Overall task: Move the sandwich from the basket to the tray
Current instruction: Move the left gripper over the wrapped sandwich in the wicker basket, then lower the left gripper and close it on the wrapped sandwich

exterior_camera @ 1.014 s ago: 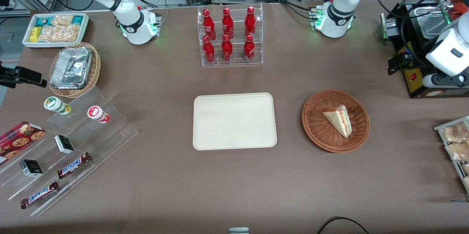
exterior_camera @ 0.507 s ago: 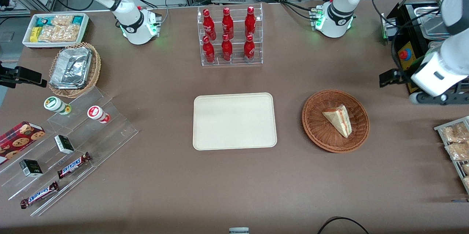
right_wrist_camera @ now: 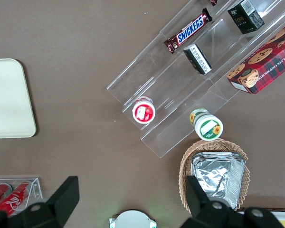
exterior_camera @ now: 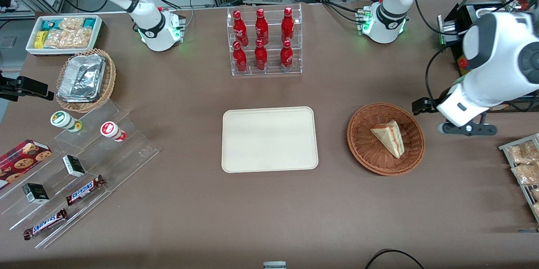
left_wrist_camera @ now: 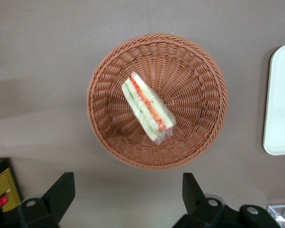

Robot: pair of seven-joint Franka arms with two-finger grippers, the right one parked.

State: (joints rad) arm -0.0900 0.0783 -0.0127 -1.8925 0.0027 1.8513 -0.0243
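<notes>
Gripper (left_wrist_camera: pixel 126 190): fingers spread apart, holding nothing, above the table just beside the basket on the working arm's side
Snack bin (exterior_camera: pixel 64 34): white, at the parked arm's end, filled with snack packets
Tan wicker basket (exterior_camera: pixel 109 81): holds stacked foil containers (exterior_camera: pixel 82 77)
Clear stepped stand (exterior_camera: pixel 80 168): carries two round cups, small dark boxes and two Snickers bars; a cookie box (exterior_camera: pixel 21 159) lies cut off at the picture's edge
Bottle rack (exterior_camera: pixel 265 39): clear, six red bottles in two rows
Tray (exterior_camera: pixel 269 139): cream, nothing on it, mid-table
Basket (exterior_camera: pixel 366 151): reddish-brown wicker, beside the tray toward the working arm
Sandwich (exterior_camera: pixel 389 137): lying in the basket, filling edge showing
Wire rack (exterior_camera: pixel 524 168): packets on it, cut off at the edge
</notes>
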